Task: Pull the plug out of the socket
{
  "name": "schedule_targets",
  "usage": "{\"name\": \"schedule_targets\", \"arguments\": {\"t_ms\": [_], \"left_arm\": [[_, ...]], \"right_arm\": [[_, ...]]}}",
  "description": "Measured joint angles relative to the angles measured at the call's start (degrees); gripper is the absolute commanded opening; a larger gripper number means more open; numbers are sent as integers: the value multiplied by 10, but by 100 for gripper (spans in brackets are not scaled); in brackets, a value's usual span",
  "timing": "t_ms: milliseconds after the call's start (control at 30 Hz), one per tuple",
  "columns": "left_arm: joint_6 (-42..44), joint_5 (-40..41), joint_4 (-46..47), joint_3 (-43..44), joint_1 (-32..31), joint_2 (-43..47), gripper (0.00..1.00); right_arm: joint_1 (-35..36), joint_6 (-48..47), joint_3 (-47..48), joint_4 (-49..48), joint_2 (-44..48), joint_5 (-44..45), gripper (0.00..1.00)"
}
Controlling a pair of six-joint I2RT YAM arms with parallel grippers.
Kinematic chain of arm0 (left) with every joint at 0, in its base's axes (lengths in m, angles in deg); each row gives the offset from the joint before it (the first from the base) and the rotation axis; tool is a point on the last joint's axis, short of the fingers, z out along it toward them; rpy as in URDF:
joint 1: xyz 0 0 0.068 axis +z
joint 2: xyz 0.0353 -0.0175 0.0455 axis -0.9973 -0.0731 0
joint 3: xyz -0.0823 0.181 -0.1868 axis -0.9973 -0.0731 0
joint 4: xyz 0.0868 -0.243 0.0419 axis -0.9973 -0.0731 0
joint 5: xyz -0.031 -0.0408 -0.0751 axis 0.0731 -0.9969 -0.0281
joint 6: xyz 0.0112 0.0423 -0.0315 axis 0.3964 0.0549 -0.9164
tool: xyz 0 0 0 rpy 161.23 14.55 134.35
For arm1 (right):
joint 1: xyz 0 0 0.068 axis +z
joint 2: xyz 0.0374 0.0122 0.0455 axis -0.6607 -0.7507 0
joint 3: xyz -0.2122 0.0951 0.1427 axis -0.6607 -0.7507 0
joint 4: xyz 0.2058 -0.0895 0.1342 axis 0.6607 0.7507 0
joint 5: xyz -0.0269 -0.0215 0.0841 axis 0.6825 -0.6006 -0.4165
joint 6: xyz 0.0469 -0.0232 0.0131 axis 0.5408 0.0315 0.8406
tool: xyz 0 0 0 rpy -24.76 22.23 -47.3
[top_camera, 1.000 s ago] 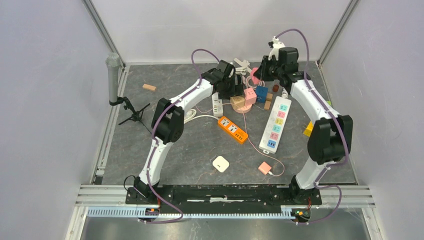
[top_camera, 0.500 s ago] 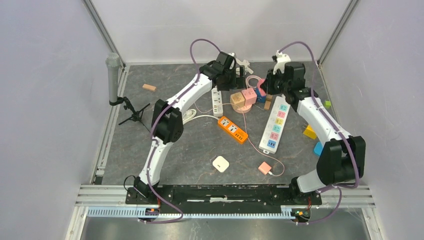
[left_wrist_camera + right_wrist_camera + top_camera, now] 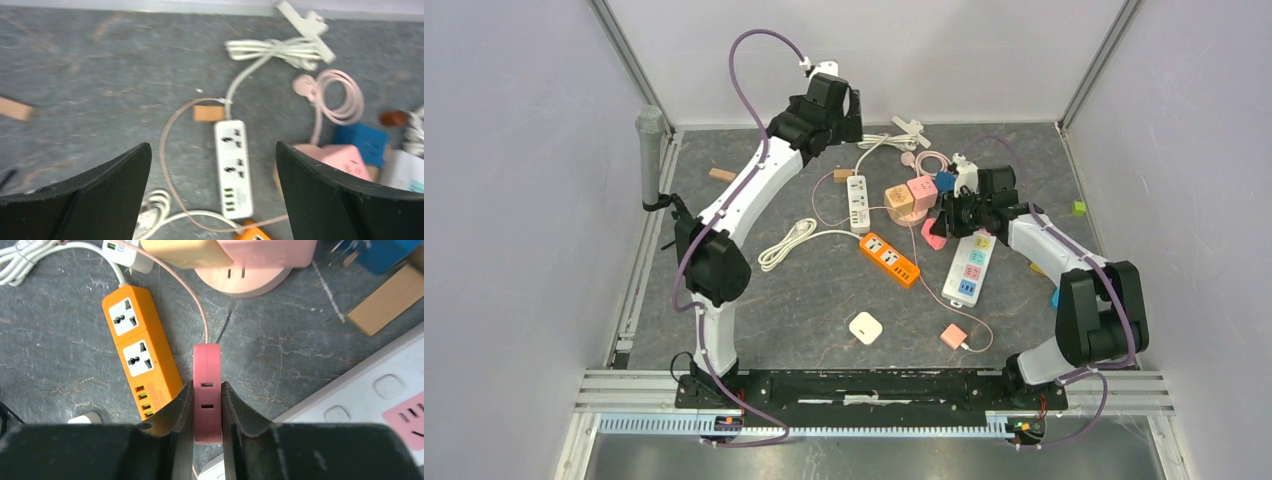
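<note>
Right gripper point(image 3: 207, 386) is clamped tight on the pink plug point(image 3: 207, 365), one finger flat against each broad side; the plug stands on edge just above the table point(image 3: 814, 300), in the gap between the orange power strip point(image 3: 140, 365) and the long white power strip point(image 3: 360, 390), touching neither; it sits in no socket, and the pink cord point(image 3: 185, 285) passing beneath it runs to the pink square charger. Left gripper point(image 3: 212, 146) is raised over the far part of the table with its fingers spread as wide as they go and nothing between them.

The grey table carries everything else; the long white power strip, with pastel outlets, lies at an angle on the right, its far end beside the right gripper; the orange power strip lies near the middle, just left of the plug; a small white power strip point(image 3: 233, 167) lies directly below the left gripper, lengthwise between the open fingers; a loosely coiled white cable point(image 3: 789, 240) lies left of the orange strip. Beyond the plug sit a tan cube point(image 3: 898, 200), a pink cube socket point(image 3: 922, 190) and a blue cube point(image 3: 945, 181), close together; a white square charger point(image 3: 865, 327) and a pink square charger point(image 3: 953, 336) lie apart at the near side; a small wooden block point(image 3: 208, 113) rests just beyond the small white strip.
</note>
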Motion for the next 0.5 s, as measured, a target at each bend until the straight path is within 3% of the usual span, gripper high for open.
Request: {"name": "schedule_targets", "arguments": {"t_ms": [100,200,367,500], "left_arm": [[32,51,-1,-1,11,4,100],[42,49,-19,-1,24,3,100],[54,-20,-24,-1,38,3,100],[56,-93,-24,-2,37,3,100]], "right_arm": [[2,0,-10,0,-16,-7,41],[3,0,-14,1,-32,-5,46],[3,2,-14,2,-43,15,53],[3,5,-5,12,-49,50,68]]}}
